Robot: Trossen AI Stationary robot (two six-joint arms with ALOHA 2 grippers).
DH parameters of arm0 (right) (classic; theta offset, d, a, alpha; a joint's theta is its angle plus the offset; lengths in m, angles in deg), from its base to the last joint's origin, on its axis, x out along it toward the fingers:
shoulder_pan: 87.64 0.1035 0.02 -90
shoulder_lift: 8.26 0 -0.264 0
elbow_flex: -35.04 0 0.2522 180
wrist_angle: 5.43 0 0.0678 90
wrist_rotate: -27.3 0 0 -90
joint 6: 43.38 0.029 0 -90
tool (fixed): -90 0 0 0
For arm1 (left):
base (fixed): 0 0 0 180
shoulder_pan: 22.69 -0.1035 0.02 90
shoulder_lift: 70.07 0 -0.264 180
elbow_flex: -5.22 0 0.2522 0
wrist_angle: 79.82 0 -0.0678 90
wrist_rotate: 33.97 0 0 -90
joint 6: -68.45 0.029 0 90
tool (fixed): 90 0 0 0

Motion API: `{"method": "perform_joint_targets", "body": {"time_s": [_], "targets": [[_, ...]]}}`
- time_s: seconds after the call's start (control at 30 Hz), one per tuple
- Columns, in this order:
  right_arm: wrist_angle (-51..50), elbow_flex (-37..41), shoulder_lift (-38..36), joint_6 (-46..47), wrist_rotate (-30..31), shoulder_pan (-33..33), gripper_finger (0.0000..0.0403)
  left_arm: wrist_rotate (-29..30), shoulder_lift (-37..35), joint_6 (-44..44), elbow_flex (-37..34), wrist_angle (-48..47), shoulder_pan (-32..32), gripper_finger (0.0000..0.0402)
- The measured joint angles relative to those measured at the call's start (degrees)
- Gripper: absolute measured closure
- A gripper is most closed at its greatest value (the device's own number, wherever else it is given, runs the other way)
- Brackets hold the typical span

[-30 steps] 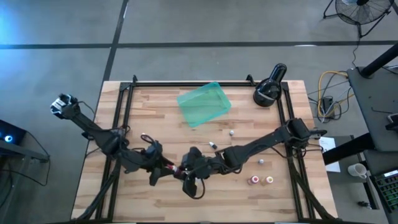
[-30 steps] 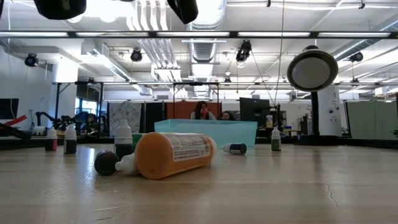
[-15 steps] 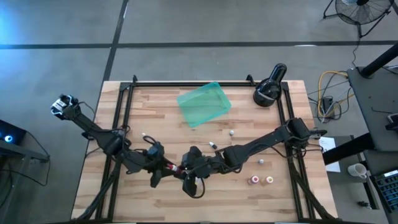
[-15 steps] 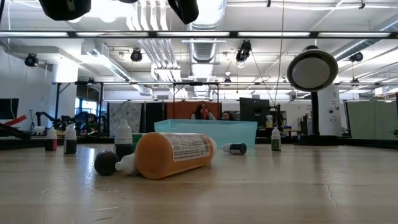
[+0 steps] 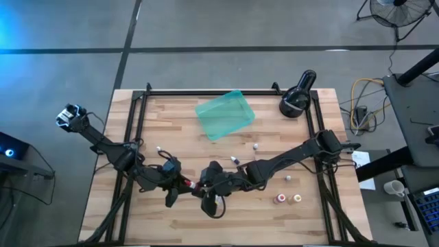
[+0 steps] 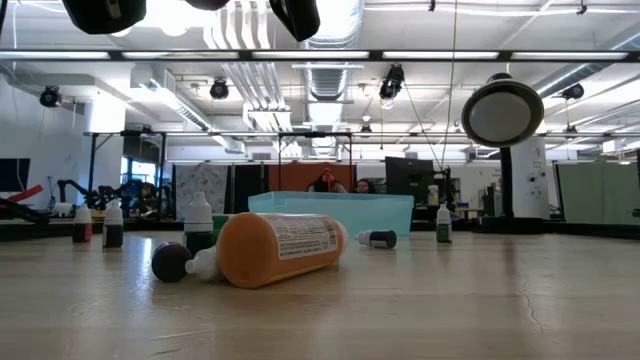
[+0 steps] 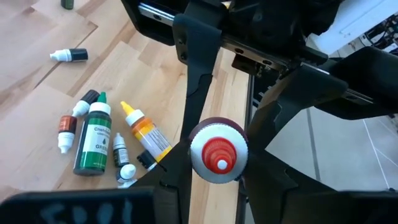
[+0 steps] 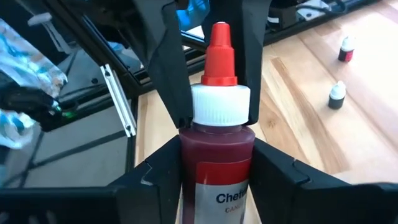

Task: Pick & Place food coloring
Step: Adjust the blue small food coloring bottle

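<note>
A dark red food coloring bottle [image 8: 217, 155] with a white cap and a red nozzle hangs above the table's near middle, between my two grippers. My right gripper [image 8: 217, 177] is shut on its body. My left gripper [image 7: 217, 171] faces it and is shut on the cap end, so the nozzle [image 7: 217, 155] points at the left wrist camera. In the high view the two grippers meet at the bottle [image 5: 195, 186]. More food coloring bottles lie or stand on the wood: a green one [image 7: 93, 140], a yellow-orange one [image 7: 144, 132] and several tiny ones [image 5: 255, 146]. My left gripper pinches the white cap [image 8: 200, 111] between its two fingers, one on each side. It comes from the table's left, slanting a little downward, along the bottle's axis. My right gripper has the bottle's dark red body [image 8: 189, 158] between its two fingers, coming from the table's right, slanting down. The bottle is lifted clear of the table, nozzle toward the left gripper.
A translucent teal tray [image 5: 225, 114] lies at the far middle and a black round lamp-like device [image 5: 296, 96] at the far right. Pink and orange bottles [image 5: 280, 199] stand near the right front. A large orange bottle [image 6: 280, 248] lies on its side near the front.
</note>
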Motion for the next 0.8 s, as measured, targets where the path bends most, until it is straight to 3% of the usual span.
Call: {"method": "perform_joint_targets", "body": {"time_s": [0.27,0.47,0.8], "targets": [[-5.31,-0.02,-0.15,8.58,-0.19,-0.09,0.0216,0.45,0.02,-0.01,-0.07,-1.92,-0.02,0.0311],[-10.23,-0.02,-0.15,11.86,-0.81,-0.17,0.0194,1.61,0.02,-4.06,-0.07,-9.56,0.01,0.0311],[-15.22,-0.02,-0.15,13.91,-1.71,-0.13,0.0186,1.76,0.0,-10.85,0.75,-17.48,2.61,0.0311]]}}
